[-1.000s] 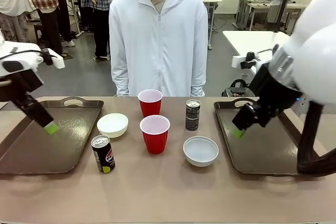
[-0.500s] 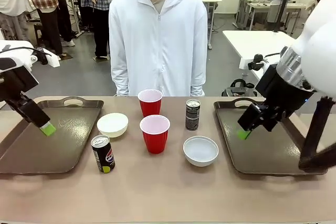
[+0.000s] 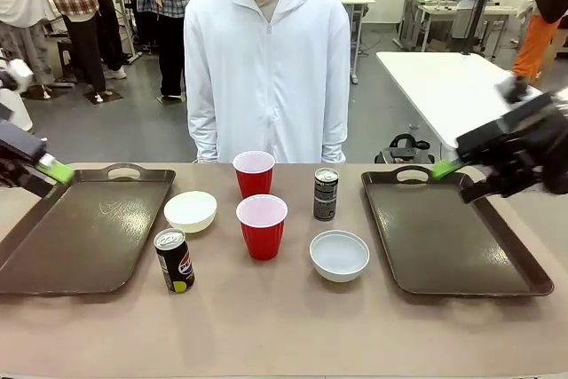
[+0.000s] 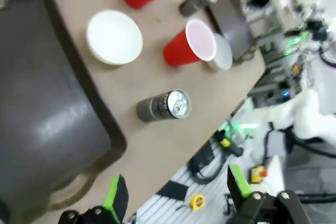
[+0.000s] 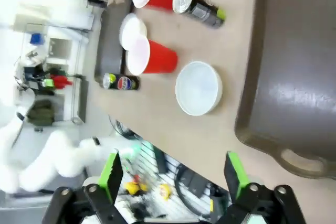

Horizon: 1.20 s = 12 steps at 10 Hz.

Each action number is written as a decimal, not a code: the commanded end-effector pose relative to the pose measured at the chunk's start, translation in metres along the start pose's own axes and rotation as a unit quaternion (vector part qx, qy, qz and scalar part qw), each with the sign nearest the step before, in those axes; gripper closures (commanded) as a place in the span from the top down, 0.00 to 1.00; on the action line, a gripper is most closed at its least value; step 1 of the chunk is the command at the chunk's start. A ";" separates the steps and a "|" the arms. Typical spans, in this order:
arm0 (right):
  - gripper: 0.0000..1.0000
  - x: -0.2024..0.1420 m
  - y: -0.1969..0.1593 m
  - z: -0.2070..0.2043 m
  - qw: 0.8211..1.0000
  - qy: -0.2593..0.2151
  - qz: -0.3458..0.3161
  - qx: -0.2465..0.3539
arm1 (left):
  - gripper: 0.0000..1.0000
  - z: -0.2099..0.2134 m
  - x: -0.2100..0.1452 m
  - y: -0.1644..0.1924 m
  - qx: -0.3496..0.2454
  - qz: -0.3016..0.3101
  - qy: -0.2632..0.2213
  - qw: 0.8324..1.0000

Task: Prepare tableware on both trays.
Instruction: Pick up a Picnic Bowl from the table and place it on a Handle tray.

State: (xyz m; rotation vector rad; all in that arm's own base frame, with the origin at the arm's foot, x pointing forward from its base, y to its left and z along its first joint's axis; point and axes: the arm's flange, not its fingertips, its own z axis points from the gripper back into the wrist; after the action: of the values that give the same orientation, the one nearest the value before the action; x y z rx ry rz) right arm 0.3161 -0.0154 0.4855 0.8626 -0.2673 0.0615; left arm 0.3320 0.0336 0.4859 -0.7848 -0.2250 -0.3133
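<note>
- Looks like the very start: the two large dark brown glossy plastic trays, left one and right one, hold nothing
- Two red plastic cups, two small round white bowls and two slim dark drink cans stand on the bench between the trays, and the cups and bowls look empty
- The left end effector and the right end effector hang with fingers apart and empty, each out by its tray; next, I'd guess, each must reach inward for a nearby piece

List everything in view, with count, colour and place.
trays: two, dark brown, one at each end of the table
cups: two, red with white insides, mid-table, one behind the other
bowls: two, white, one nearer each tray
cans: two, dark, one beside the left tray, one right of the far cup
table: one, tan
person: one, white hooded jacket, far side
left gripper: one, black with green pads, open, by the left tray's far corner
right gripper: one, same colours, open, by the right tray's far edge
</note>
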 end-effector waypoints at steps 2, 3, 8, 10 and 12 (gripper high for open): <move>1.00 -0.058 -0.070 0.048 0.995 -0.043 -0.063 0.067 | 1.00 0.044 -0.013 0.057 -0.035 0.091 -0.008 0.995; 1.00 -0.065 -0.080 0.057 0.995 -0.039 -0.072 0.063 | 1.00 0.049 -0.017 0.066 -0.028 0.104 -0.012 0.994; 1.00 -0.058 -0.096 0.054 0.996 0.004 -0.069 0.062 | 1.00 0.053 -0.024 0.088 -0.009 0.148 -0.019 0.989; 1.00 -0.054 -0.095 0.051 0.997 0.009 -0.053 0.054 | 1.00 0.057 -0.030 0.081 0.010 0.139 -0.026 0.990; 1.00 -0.049 -0.095 0.058 0.995 0.006 -0.077 0.060 | 1.00 0.056 -0.027 0.087 0.000 0.149 -0.011 0.989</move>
State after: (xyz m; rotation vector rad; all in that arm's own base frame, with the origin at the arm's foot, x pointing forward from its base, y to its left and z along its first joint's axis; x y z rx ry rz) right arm 0.2731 -0.1153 0.4388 0.9837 -0.1840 -0.0519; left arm 0.3305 0.1323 0.4715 -0.7831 -0.1606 -0.0532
